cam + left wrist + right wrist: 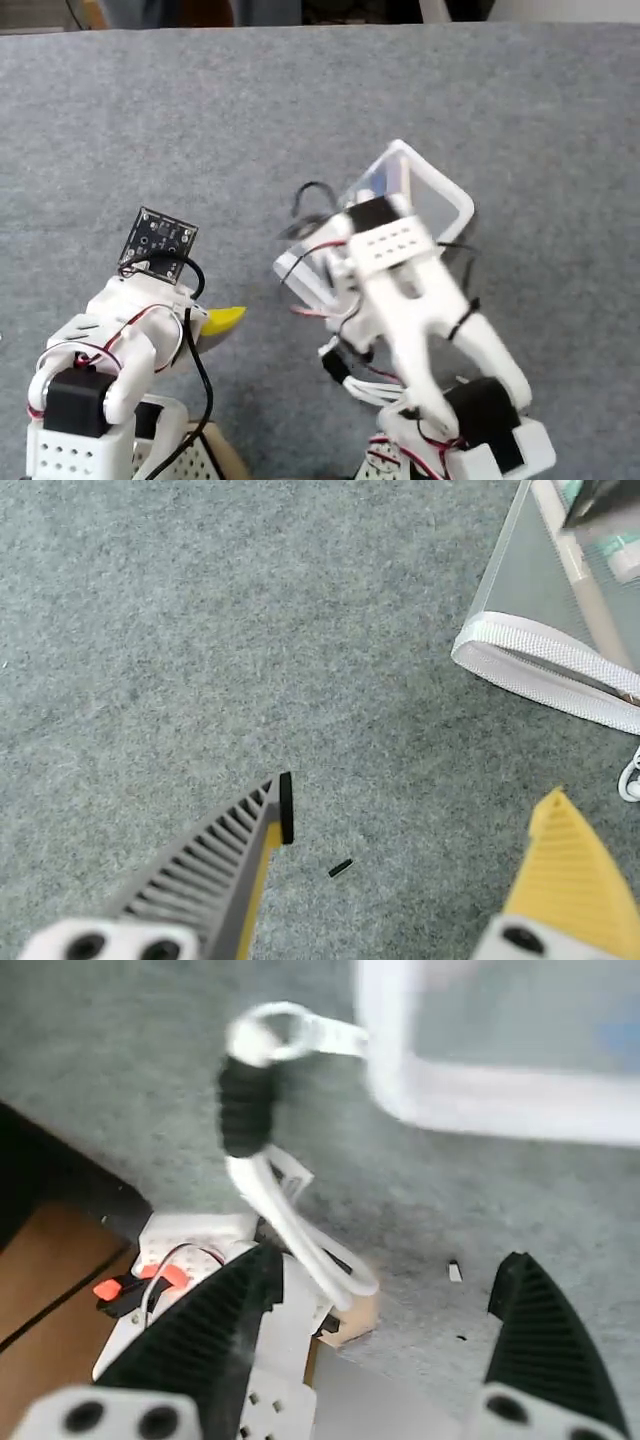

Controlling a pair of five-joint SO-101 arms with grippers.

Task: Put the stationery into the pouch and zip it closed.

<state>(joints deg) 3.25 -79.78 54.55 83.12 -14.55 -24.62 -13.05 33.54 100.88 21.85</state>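
Note:
The clear pouch (452,203) with a white zip edge lies on the grey mat right of centre, and something blue (384,181) shows inside it. In the left wrist view the pouch (540,666) holds a pale pen (590,590). My left gripper (420,805) is open over bare mat, a short way from the pouch, with its yellow finger (225,320) low at the right in that view. The right arm (400,270) reaches over the pouch's near half. My right gripper (385,1290) is open above the mat beside the pouch's white edge (480,1100), holding nothing.
A white cable with a black sleeve (245,1110) trails across the mat beside the right gripper. The right arm's thin black cord (310,195) shows left of the pouch. A tiny black chip (340,868) sits on the mat. Bare mat stretches across the far side and the left.

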